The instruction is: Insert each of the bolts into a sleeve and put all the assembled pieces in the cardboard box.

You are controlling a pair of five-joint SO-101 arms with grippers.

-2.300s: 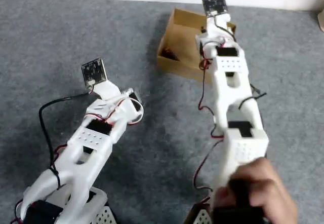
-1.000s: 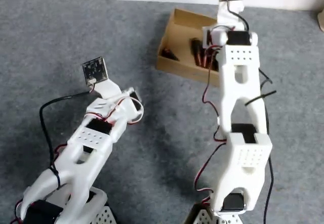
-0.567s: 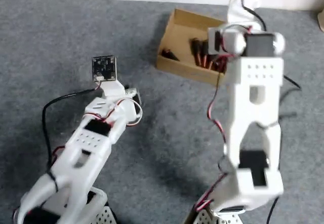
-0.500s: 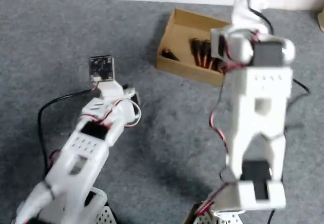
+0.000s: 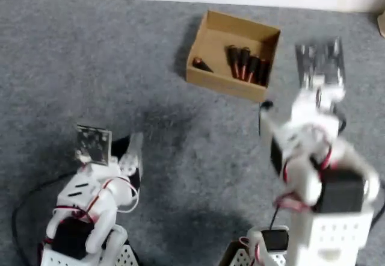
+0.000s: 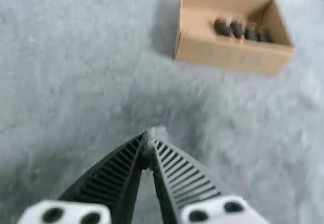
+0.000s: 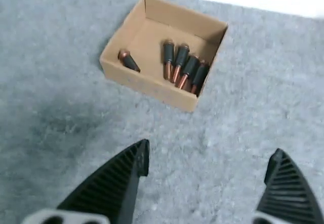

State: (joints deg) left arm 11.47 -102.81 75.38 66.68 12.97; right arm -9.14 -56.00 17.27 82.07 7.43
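The cardboard box [image 5: 224, 82] stands at the far middle of the grey carpet. Inside it lie several assembled pieces: one dark sleeve with a copper bolt [image 5: 201, 65] alone at one end, and a row of others [image 5: 246, 64] side by side. In the right wrist view the box [image 7: 152, 87] and its pieces [image 7: 183, 67] lie ahead of my right gripper [image 7: 210, 149], which is open wide and holds nothing. My left gripper [image 6: 150, 135] is shut with nothing in it, well short of the box [image 6: 230, 57]. It sits low at the near left [image 5: 133, 150].
Both arms are folded back near their bases at the near edge, the right arm [image 5: 319, 176] raised. Bare grey carpet [image 5: 198, 139] lies between the grippers and the box. A white wall edge runs behind the box.
Both arms have drawn back from the far side toward their bases. The right arm has left the box, uncovering the pieces in it. The hand at its base is gone.
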